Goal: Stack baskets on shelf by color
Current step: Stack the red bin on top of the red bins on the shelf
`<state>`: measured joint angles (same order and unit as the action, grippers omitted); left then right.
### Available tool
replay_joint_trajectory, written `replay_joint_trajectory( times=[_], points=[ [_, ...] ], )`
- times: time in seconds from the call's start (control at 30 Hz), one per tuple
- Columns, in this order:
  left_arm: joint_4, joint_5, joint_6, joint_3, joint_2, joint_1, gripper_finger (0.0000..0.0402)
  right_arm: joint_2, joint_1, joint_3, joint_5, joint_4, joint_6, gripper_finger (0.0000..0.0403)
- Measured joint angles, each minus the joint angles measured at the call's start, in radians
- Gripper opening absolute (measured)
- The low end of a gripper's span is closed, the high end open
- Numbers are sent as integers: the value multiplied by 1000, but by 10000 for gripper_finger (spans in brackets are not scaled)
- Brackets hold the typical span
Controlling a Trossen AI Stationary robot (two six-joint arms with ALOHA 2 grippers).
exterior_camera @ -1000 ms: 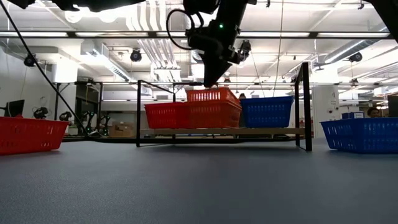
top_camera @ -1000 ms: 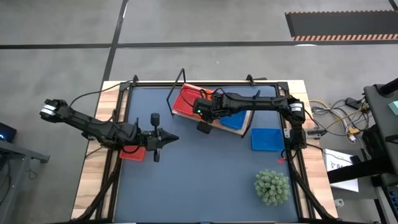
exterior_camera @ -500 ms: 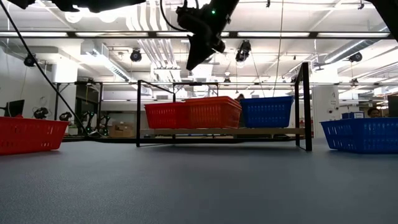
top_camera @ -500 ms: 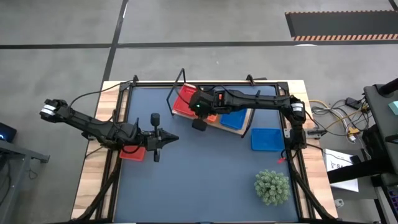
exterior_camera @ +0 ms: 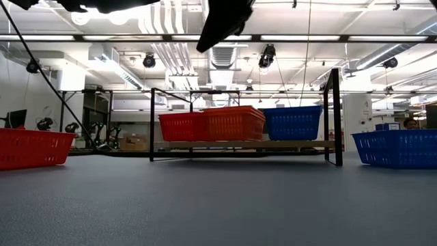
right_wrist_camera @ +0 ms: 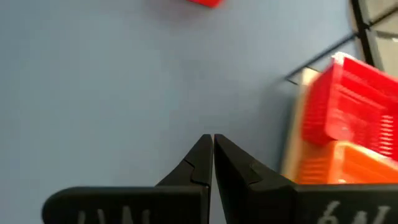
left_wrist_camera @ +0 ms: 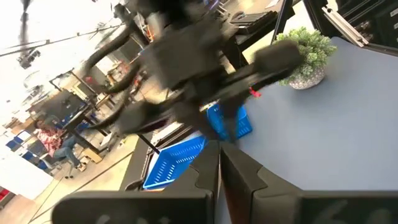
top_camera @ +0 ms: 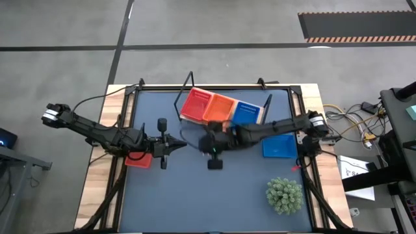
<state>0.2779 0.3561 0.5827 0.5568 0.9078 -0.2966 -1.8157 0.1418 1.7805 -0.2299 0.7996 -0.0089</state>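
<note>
Three baskets stand side by side on the wooden shelf (top_camera: 195,121) at the table's far side: red (top_camera: 197,104), orange (top_camera: 221,108) and blue (top_camera: 247,112). They also show in the low view as red (exterior_camera: 183,126), orange (exterior_camera: 235,123) and blue (exterior_camera: 293,123). Another red basket (top_camera: 138,160) lies on the table near the left edge, partly under my left arm. A blue basket (top_camera: 281,145) lies toward the right. My right gripper (right_wrist_camera: 213,138) hangs shut and empty above the table's middle (top_camera: 198,139). My left gripper (top_camera: 180,144), also shut and empty, hovers left of it.
A green spiky plant (top_camera: 284,195) stands near the table's near right corner. The shelf's black wire frame ends (exterior_camera: 334,116) rise above the baskets. Bare tabletop (top_camera: 195,195) stretches across the near half. Cables lie beyond the right edge.
My right gripper has risen off the orange basket on the shelf and swung toward the near edge, out over the table's middle. The orange basket has sunk lower and now sits level with its neighbours.
</note>
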Motion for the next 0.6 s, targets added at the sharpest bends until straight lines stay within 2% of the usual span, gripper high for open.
replay_joint_trajectory(
  times=[0.2,0.37,0.47,0.6],
  points=[
    [-1,0,0,0,1,0,0,81,135,-200,-64,-181,13,9],
    [1,0,-20,0,7,0,0,187,217,-425,-89,-415,-51,9],
    [-2,1,-124,0,20,0,0,244,252,-562,-88,-583,-130,8],
    [-102,0,-379,1,47,-1,0,328,279,-736,-81,-849,-248,8]
  ],
)
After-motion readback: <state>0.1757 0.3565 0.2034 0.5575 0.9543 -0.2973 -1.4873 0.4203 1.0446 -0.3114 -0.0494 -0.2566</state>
